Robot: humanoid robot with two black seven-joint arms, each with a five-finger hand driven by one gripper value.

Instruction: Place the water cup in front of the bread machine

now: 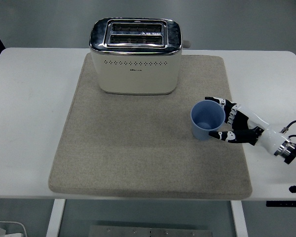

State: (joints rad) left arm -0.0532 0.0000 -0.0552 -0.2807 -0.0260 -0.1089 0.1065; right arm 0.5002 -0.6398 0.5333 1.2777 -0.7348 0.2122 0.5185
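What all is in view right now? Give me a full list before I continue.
Table: one, white, fills the view.
Mat: one, grey-beige, laid over the table's middle.
Toaster: one, cream with chrome top, upright at the mat's far edge.
Cup: one, blue, upright on the mat's right side, nearer than the toaster and to its right.
Right robot hand: one, black and white, fingers around the cup's right side.

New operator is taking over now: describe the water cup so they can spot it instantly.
Find the grey mat on the white table, with the cream toaster at its back. Near the mat's right edge stands the cup, with the right hand around it. It is the only blue thing there.
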